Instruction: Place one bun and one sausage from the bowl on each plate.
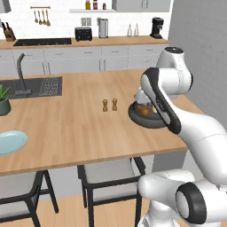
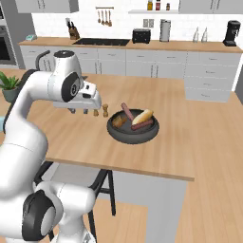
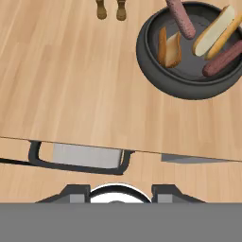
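Gripper above the wooden surface, left of the dark bowl

On the far left the pale blue plate (image 1: 10, 142) lies at the surface (image 2: 190, 142) edge; the two brown shakers (image 2: 100, 111) stand mid-surface; the gripper (image 2: 79, 111) hangs empty beside them, its opening not readable. To the right the bowl (image 2: 133, 129) holds both buns (image 3: 213, 32) and sausages (image 3: 181, 18), one sausage leaning over its rim.

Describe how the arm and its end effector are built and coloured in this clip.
A glossy white arm of rounded, bulbous segments with dark grey to black joint bands and caps. The end effector is white-bodied with two small dark fingertips. No cables or markings are visible.
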